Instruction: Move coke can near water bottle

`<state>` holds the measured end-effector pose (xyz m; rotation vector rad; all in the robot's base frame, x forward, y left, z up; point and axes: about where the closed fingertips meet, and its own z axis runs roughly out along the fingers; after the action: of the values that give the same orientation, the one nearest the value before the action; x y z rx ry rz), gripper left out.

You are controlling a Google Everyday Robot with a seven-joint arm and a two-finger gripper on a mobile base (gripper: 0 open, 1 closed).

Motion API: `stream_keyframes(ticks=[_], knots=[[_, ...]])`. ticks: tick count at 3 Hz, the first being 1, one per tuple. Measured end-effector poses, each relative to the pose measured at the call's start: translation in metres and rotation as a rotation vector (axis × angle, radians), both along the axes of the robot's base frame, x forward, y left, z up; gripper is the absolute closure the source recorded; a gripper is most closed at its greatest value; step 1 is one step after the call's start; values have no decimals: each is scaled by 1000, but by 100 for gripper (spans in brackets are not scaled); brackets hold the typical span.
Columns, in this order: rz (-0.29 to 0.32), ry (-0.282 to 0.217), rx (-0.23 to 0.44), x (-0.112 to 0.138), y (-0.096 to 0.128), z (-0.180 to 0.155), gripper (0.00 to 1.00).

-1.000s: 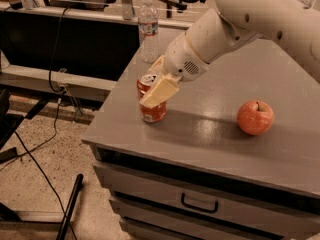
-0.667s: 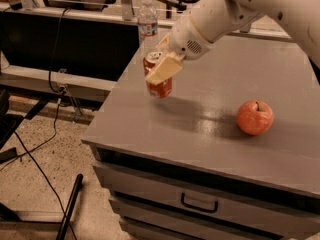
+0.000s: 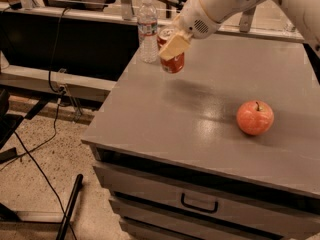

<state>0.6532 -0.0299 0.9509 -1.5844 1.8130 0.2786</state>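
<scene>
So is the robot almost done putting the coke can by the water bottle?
Nearly! Done: the coke can is already right beside the water bottle, at the far left of the table. In hand: the gripper is shut on the can. Left: set the can down, then let go. The apple sits apart, nearer the front.

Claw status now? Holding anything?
Claw: closed on the coke can, next to the water bottle at the far left of the table.
</scene>
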Motion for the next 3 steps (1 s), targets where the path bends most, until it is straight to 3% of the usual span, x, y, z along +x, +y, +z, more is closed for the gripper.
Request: stream_keyframes(ticks=[1, 2, 3], knots=[[-149, -22, 52, 51, -22, -8, 100], [-224, -9, 128, 76, -27, -19, 100], [-280, 38, 186, 86, -28, -28, 82]])
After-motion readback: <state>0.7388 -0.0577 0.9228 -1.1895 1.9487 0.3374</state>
